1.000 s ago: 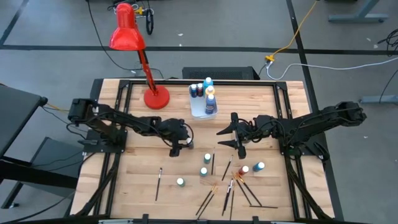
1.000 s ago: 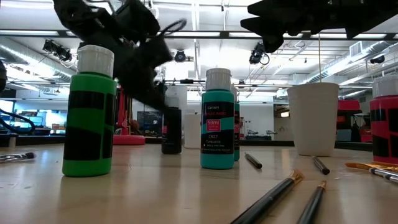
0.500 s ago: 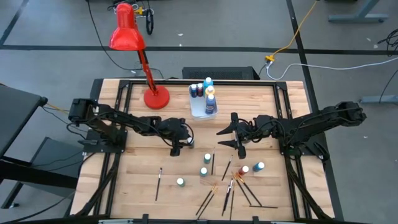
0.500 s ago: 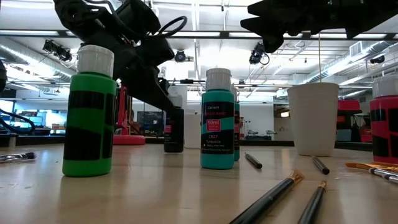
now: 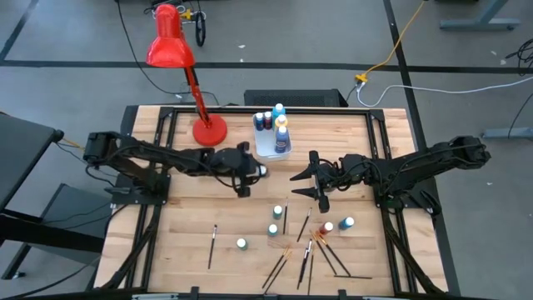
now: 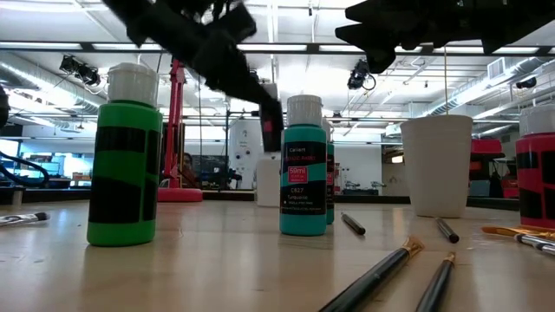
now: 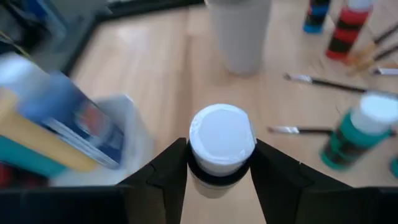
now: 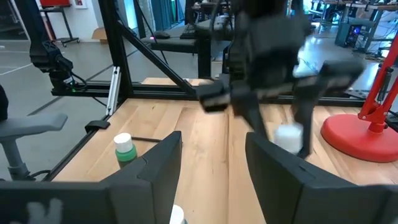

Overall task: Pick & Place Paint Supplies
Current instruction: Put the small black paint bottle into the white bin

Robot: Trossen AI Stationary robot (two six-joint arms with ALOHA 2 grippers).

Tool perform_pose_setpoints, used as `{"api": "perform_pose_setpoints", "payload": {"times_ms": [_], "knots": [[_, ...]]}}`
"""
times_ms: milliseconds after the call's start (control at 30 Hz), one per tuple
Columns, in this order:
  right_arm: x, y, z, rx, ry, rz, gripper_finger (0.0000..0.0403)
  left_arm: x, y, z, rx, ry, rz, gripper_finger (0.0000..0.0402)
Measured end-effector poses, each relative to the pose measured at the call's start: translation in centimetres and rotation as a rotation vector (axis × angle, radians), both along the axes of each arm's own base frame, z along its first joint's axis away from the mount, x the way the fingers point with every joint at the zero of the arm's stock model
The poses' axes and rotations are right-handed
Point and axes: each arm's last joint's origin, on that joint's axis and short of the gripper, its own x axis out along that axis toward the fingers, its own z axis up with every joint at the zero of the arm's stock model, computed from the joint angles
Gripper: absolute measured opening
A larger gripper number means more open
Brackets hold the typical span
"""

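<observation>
Tabletop (image 5: 191,233) centre: my left tool (image 7: 219,163) pinches a white-capped bottle (image 7: 220,142), lifted; the tub (image 5: 268,143) lies just beyond, toward the far edge. Right tool (image 5: 315,187) waits spread, empty, nearby.

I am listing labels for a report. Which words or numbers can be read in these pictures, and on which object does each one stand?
"59ml": on the teal paint bottle, low view.
Other print on that label: too small to read.
Blue bottle label in the left wrist view: blurred.
Elsewhere: nothing readable.
</observation>
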Motion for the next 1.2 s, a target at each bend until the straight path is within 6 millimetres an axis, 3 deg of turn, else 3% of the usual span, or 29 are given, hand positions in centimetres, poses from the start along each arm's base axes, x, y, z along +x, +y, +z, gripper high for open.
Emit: {"api": "perform_pose_setpoints", "payload": {"times_ms": [200, 333, 533, 733, 833, 1100, 1200], "knots": [[0.0, 0.0, 0.0, 0.000, -0.001, 0.000, 0.0178, 0.0, 1.5, 3.8, 0.231, 0.025, 0.118, 0.0162], [0.0, 0.0, 0.0, 0.000, -0.001, 0.000, 0.0178, 0.3, 4.4, 4.2, 0.247, 0.004, 0.199, 0.0159], [0.0, 0.0, 0.1, 0.001, -0.008, 0.000, 0.0178, 1.4, 10.7, 1.0, 0.004, -0.050, 0.270, 0.0168], [0.0, 0.0, 0.1, 0.001, -0.009, 0.000, 0.0178, 2.0, 15.4, -3.0, -0.064, -0.057, 0.399, 0.0160], [0.0, 0.0, 0.1, -0.011, -0.011, 0.001, 0.0178, 1.9, 16.3, -3.9, -0.111, -0.060, 0.382, 0.0164], [0.0, 0.0, 0.1, -0.032, -0.016, 0.003, 0.0178, 1.7, 16.9, -3.8, -0.136, -0.075, 0.369, 0.0162], [0.0, 0.0, 0.1, -0.025, -0.015, 0.002, 0.0178, 2.0, 16.9, -5.2, -0.152, -0.036, 0.361, 0.0162]]}}
